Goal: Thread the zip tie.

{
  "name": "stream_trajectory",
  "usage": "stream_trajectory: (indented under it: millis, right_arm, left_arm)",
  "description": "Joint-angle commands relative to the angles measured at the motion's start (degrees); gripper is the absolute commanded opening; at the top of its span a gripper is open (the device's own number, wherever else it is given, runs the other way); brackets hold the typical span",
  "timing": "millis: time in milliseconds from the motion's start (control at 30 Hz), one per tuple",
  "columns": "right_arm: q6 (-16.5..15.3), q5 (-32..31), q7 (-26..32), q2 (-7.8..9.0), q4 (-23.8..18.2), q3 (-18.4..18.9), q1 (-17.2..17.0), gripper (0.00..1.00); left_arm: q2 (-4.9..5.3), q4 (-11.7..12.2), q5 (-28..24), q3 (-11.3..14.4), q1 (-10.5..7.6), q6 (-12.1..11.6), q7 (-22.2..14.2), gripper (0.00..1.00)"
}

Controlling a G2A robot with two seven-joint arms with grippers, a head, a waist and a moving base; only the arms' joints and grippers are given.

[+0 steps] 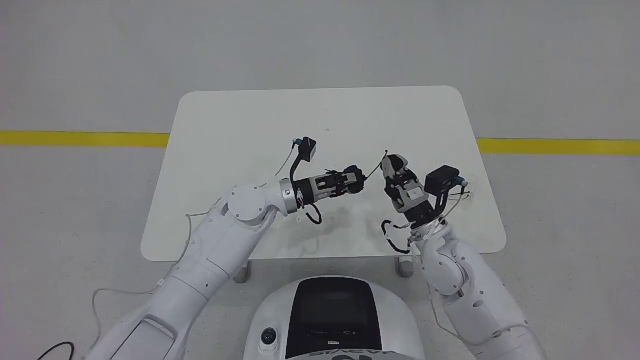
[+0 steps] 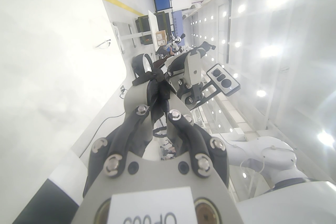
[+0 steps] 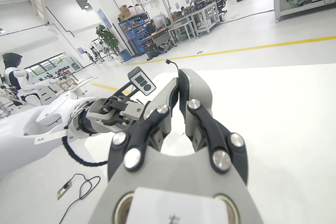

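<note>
Over the near side of the white table (image 1: pixel 300 120) we see the left gripper (image 1: pixel 357 178) and right gripper (image 1: pixel 391 172) nearly tip to tip, both clamped on one thin black zip tie (image 3: pixel 168 61).

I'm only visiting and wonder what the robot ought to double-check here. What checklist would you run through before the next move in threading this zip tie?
1. Right gripper shut on the zip tie: ok.
2. One end of the zip tie sticks out past the right gripper's fingertips: ok.
3. Left gripper holding the other end: cannot tell. Its fingers look shut, with something black at the tips.
4. Both grippers close together, raised above the table: ok.
5. Tip lined up with the head's slot: cannot tell, too small to see.
</note>
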Motion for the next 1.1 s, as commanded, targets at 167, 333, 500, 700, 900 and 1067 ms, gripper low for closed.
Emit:
stream_trajectory:
  millis: [167,333,500,700,900,1067]
  right_arm:
    - [0.19,-0.31,-0.06,-0.09,0.14,-0.13,0.23,0.0]
    - [0.3,-0.75,0.46,-0.12,0.21,-0.27,0.28,0.0]
    - [0.2,-0.74,0.64,-0.14,0.24,-0.27,0.24,0.0]
    - [0.12,-1.17,1.25,-0.14,0.21,-0.29,0.23,0.0]
    - [0.78,-1.9,1.65,-0.07,-0.16,0.18,-0.12,0.0]
    - [0.99,-2.2,1.98,0.05,-0.65,0.93,-0.67,0.0]
  left_arm:
    - [0.0,0.0,0.0,0.0,0.0,0.0,0.0,0.0]
    - [0.0,0.0,0.0,0.0,0.0,0.0,0.0,0.0]
    - [0.0,0.0,0.0,0.0,0.0,0.0,0.0,0.0]
    - [0.0,0.0,0.0,0.0,0.0,0.0,0.0,0.0]
    - [0.0,0.0,0.0,0.0,0.0,0.0,0.0,0.0]
    - [0.0,0.0,0.0,0.0,0.0,0.0,0.0,0.0]
